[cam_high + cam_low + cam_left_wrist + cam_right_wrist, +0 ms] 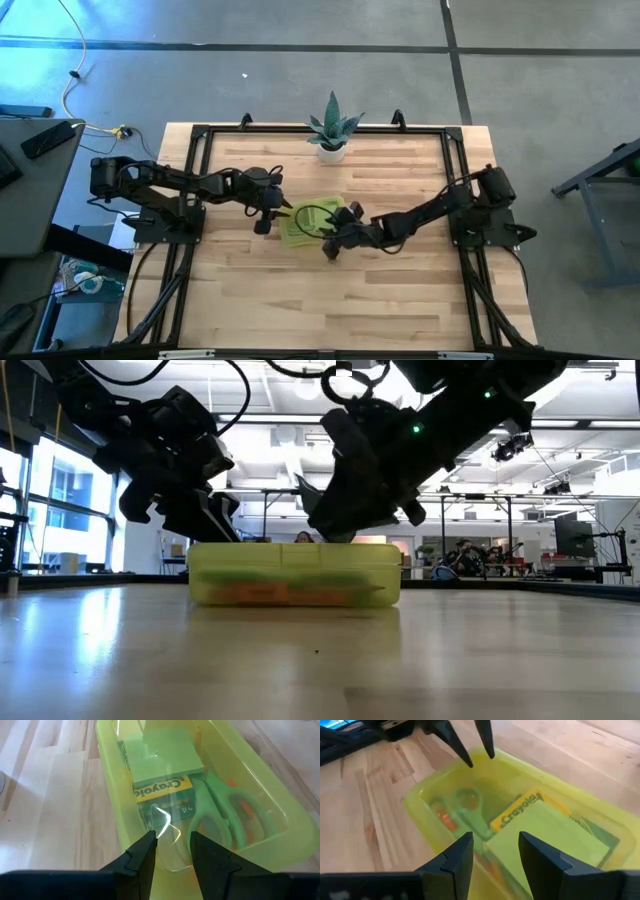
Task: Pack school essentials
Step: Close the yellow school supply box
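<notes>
A translucent yellow-green case (310, 222) lies flat on the table's middle with its lid down. Through the lid I see a square notepad (162, 752), a Crayola box (165, 795), green-handled scissors (225, 815) and orange pens (290, 595). My left gripper (172, 855) is open, slanting down over the case's left end. My right gripper (495, 855) is open too and hangs above the case's near right part, with nothing between its fingers. My left gripper has its open fingertips (470, 762) right at the rim of the case's left end (447, 772), coming slanting down from the table's left. I cannot tell whether they touch the lid or stand just above it.
A spiky green plant in a white pot (332, 130) stands at the table's far edge, behind the case. Bare wooden tabletop (330, 300) lies on the near side of the case. A black frame (200, 140) runs around the table.
</notes>
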Controlling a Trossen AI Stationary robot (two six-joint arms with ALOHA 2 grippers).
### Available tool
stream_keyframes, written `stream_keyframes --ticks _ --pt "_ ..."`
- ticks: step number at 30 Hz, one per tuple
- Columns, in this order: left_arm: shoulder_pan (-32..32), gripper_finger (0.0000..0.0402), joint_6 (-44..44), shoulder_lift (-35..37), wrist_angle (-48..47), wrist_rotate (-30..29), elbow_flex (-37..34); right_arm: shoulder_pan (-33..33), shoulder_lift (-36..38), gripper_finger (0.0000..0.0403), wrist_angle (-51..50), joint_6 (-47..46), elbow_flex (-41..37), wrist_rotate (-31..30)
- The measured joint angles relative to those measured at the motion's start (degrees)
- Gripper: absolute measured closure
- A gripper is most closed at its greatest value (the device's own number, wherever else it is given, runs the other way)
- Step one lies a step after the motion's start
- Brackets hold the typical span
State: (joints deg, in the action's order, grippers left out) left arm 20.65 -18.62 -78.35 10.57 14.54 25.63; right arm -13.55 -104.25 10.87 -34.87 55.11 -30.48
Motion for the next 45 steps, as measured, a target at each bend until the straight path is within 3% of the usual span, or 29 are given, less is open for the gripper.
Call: stream_keyframes --ticks 24,45 --pt "0.2 0.0287 -0.2 0.0 0.6 -7.6 0.0 0.9 0.1 0.0254 -8.6 -8.7 0.1 1.4" --pt "1.0 0.0287 2.8 0.6 0.9 -6.6 -0.1 -0.6 0.8 0.0253 -9.2 -7.1 0.0 -0.7"
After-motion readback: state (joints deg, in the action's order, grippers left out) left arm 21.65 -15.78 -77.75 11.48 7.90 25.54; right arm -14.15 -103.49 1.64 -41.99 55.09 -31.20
